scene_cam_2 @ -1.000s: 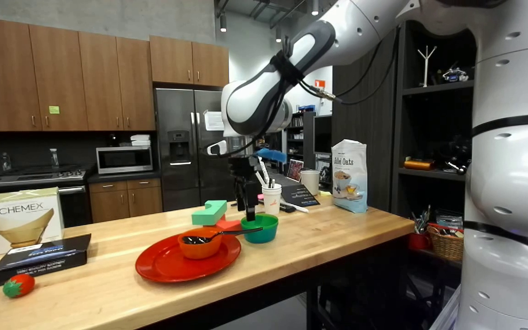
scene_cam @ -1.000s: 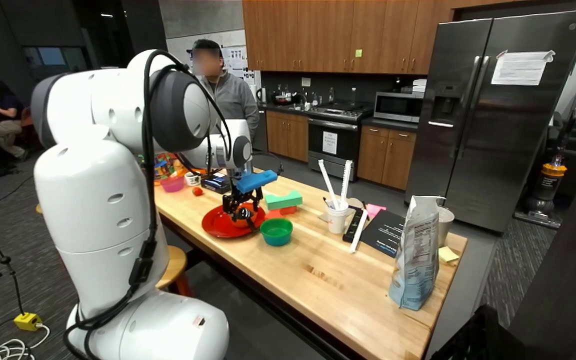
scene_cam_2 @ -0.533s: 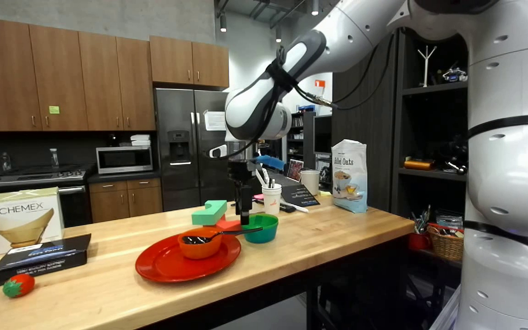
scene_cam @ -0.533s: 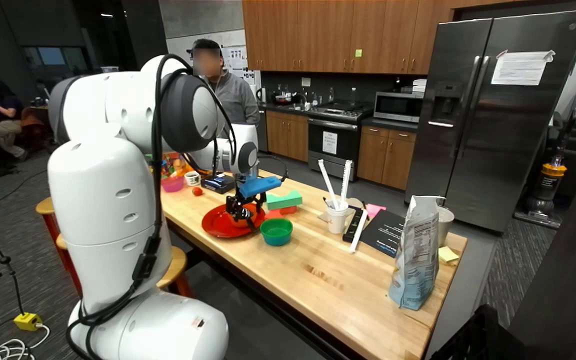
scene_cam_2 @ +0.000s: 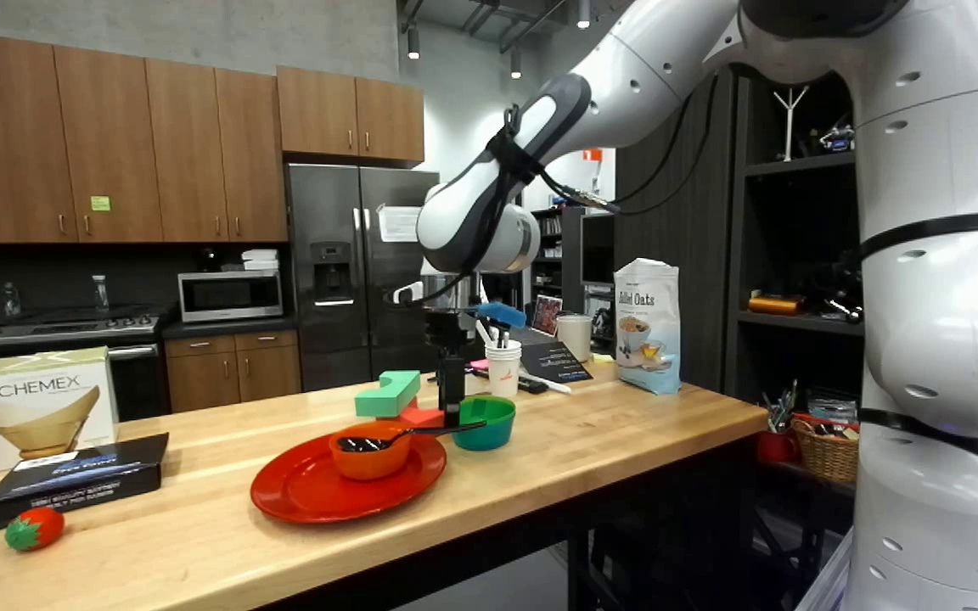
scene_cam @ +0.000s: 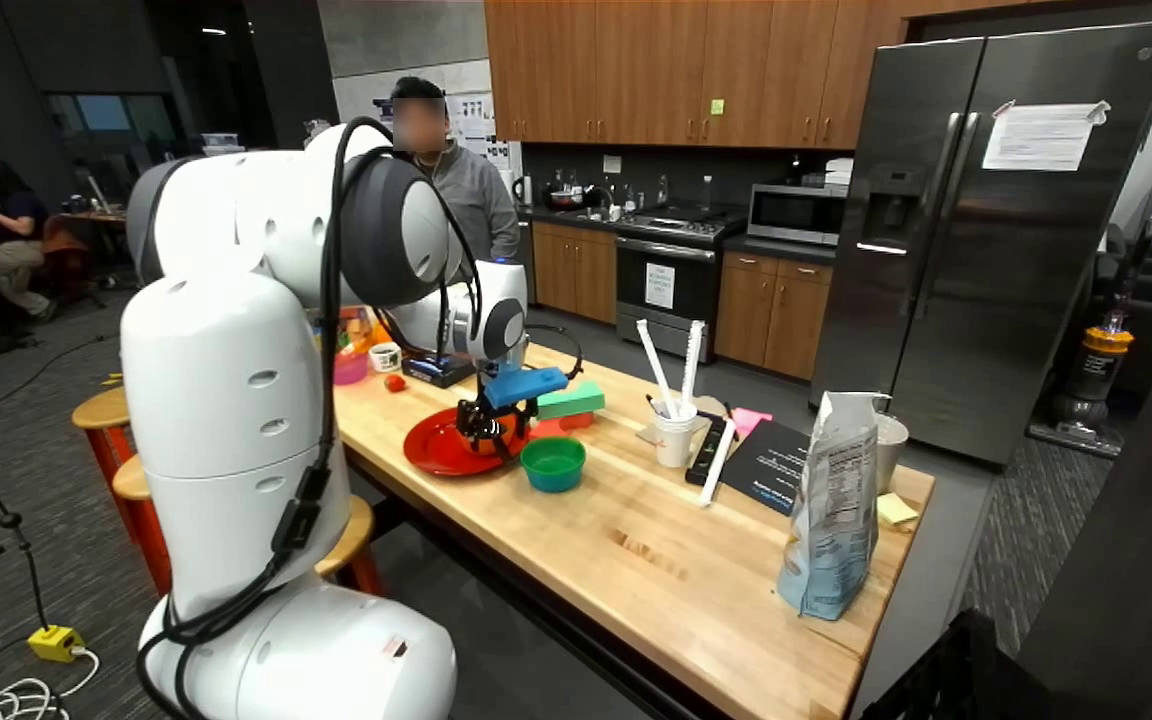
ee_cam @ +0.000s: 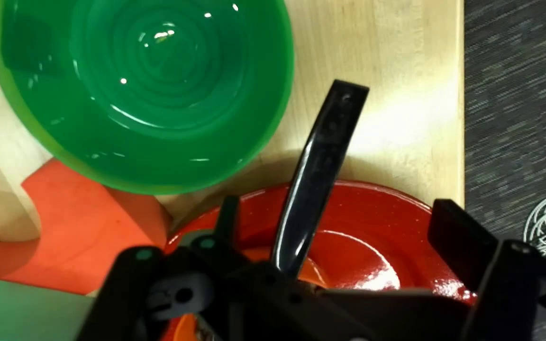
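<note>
The black spoon [scene_cam_2: 421, 430] sits in the orange bowl [scene_cam_2: 370, 464] on the red plate [scene_cam_2: 285, 490], close to one long edge of the worktop [scene_cam_2: 200, 560]; its handle [ee_cam: 316, 175] sticks out beside the green bowl [scene_cam_2: 491, 435]. The claw [ee_cam: 337, 210] stands wide and holds nothing, its sides flanking the handle in the wrist view. The black spoon looks light, stiff and slick; mid-handle seems the best grip, since the end might swivel.

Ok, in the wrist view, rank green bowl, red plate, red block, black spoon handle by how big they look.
Largest first, by visible area:
1. Green bowl, cropped
2. Red plate, partly behind the fingers
3. Red block, also cropped
4. Black spoon handle
Camera nearness leaves true sizes unsure.
</note>
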